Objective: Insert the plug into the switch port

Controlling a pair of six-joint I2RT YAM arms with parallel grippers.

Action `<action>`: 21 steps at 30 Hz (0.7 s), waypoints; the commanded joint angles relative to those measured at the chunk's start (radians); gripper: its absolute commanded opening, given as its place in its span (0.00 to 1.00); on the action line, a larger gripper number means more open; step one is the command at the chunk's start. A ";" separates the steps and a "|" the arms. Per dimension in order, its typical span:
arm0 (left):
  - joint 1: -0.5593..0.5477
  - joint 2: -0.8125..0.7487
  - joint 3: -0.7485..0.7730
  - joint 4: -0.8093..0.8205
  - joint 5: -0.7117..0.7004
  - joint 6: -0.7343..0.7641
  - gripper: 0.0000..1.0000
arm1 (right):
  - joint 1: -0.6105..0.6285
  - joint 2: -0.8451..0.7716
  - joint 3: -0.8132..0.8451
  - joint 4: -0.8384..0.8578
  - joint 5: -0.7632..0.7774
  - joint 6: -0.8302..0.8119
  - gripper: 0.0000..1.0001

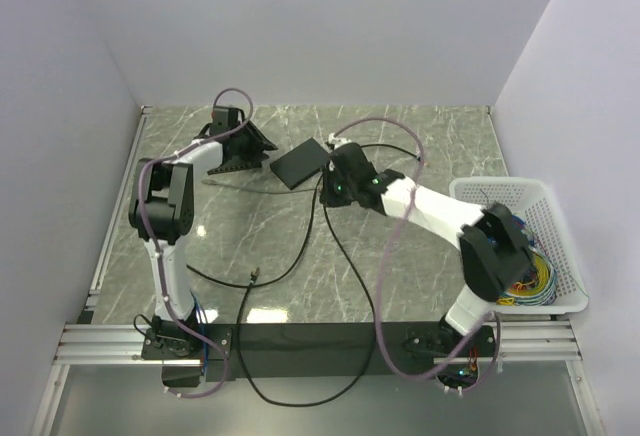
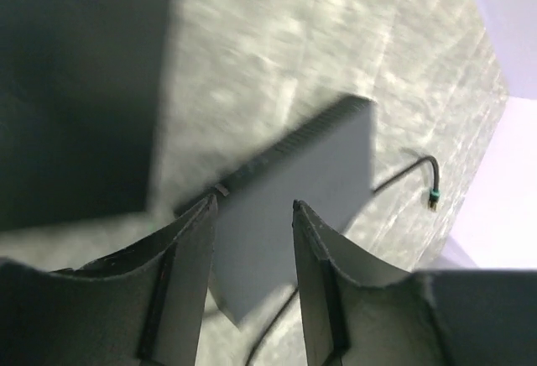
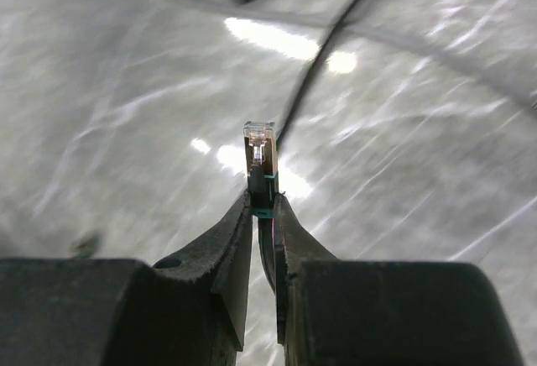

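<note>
As the jaws of the right gripper [image 3: 263, 202] clamp the plug [image 3: 259, 149], its tip should square up with a port on the switch [image 1: 301, 164] before pushing. The left gripper [image 2: 252, 205], jaws apart, could brace the switch.

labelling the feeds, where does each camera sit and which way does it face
Top external: above and behind the bases, looking down on the table; the left arm and right arm show whole.
Left wrist: on the left arm, looking past the open left gripper at the switch.
Right wrist: on the right arm, looking down at the marble past the right gripper, shut on the plug.
Shared: top and left wrist both show the switch.
</note>
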 commanded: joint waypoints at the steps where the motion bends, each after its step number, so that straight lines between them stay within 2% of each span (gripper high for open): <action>1: -0.078 -0.190 0.012 -0.034 -0.085 0.070 0.47 | 0.065 -0.227 -0.080 0.081 0.059 0.032 0.00; 4: -0.123 -0.270 0.026 -0.120 -0.128 0.106 0.47 | 0.088 -0.385 -0.170 0.091 0.067 0.049 0.00; 8: -0.172 -0.414 -0.057 -0.154 -0.274 0.133 0.48 | 0.110 -0.551 -0.285 0.119 0.067 0.067 0.00; 10: -0.181 -0.470 -0.094 -0.167 -0.293 0.139 0.48 | 0.110 -0.613 -0.337 0.127 0.078 0.076 0.00; 13: -0.197 -0.514 -0.106 -0.223 -0.340 0.161 0.48 | 0.110 -0.653 -0.374 0.115 0.084 0.084 0.00; 21: -0.227 -0.614 -0.207 -0.243 -0.412 0.251 0.47 | 0.110 -0.765 -0.451 0.099 0.135 0.099 0.00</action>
